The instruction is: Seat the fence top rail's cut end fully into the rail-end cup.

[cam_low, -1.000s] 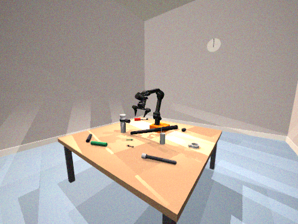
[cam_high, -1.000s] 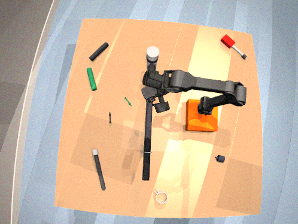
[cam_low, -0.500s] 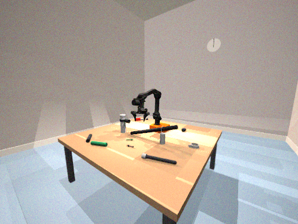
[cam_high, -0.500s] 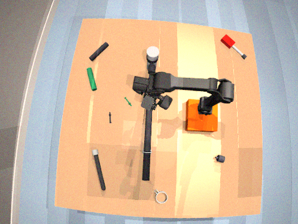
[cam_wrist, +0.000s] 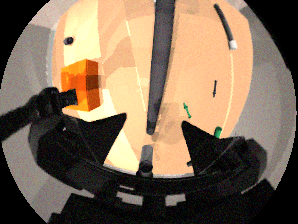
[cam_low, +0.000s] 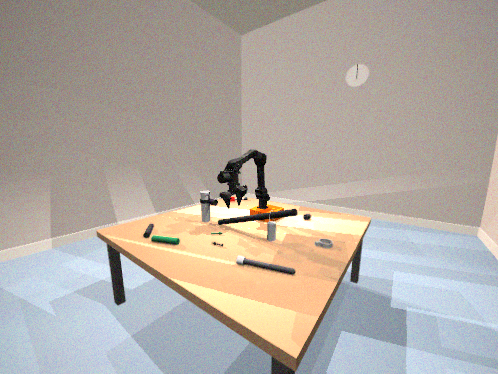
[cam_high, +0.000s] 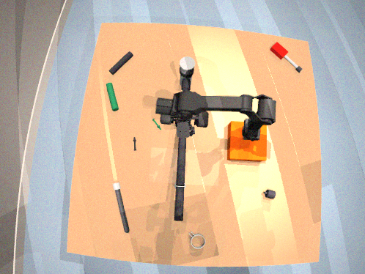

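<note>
Wrist view: gripper (cam_high: 183,121) (cam_low: 233,205) (cam_wrist: 154,119), fingers spread nearly to their full width, with nothing held between them. The fence top rail (cam_high: 181,165) (cam_low: 257,217) (cam_wrist: 161,65) runs lengthwise across this view, its cut end appearing between the separated fingertips; in the exterior view the fingers hang above the level of that end. Just beyond lies the rail-end cup (cam_low: 214,202) (cam_wrist: 146,165), a visible gap separating it from the rail. Exterior view: the cup projects from the brace band (cam_low: 204,201), high on the big post (cam_high: 187,63) (cam_low: 205,212) near its pale cap. The rail is tilted, its cut end low and its far end raised over the short post (cam_low: 271,232); a thin loop (cam_high: 179,186) crosses it in the top view. The arm stands on an orange base (cam_high: 234,154) (cam_wrist: 90,75), to one side of the rail. Farther out, across the tabletop, lie a green cylinder (cam_high: 112,97) (cam_low: 165,240) (cam_wrist: 218,132), a black cylinder (cam_high: 121,62) (cam_low: 148,230), a white-ended dark rod (cam_high: 122,210) (cam_low: 270,266) (cam_wrist: 225,25) and a red-headed tool (cam_high: 279,50). A round clock (cam_low: 357,75) hangs on the wall; any lettering on it is too small to read.
</note>
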`<state>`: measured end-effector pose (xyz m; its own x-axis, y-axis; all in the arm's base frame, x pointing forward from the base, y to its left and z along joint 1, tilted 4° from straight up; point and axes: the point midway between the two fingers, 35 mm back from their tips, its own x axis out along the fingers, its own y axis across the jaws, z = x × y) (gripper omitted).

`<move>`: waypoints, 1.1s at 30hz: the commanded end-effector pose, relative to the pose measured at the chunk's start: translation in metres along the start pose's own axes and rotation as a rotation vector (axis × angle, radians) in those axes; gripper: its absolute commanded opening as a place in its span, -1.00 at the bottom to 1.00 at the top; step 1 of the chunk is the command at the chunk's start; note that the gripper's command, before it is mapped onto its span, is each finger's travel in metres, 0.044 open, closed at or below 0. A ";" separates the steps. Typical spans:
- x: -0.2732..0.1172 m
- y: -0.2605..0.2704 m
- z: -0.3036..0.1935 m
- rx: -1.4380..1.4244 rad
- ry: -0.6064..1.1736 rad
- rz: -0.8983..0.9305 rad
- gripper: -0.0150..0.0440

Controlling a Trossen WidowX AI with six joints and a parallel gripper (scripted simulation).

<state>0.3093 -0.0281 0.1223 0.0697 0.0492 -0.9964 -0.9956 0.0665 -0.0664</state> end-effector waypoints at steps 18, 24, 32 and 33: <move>0.050 -0.001 -0.001 -0.019 0.004 0.004 1.00; 0.057 -0.001 -0.001 -0.019 0.004 0.004 1.00; 0.071 -0.002 -0.001 -0.019 0.004 0.004 1.00; 0.072 -0.002 -0.001 -0.019 0.004 0.004 1.00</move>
<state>0.3163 -0.0253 0.0580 0.0698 0.0489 -0.9964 -0.9967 0.0453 -0.0676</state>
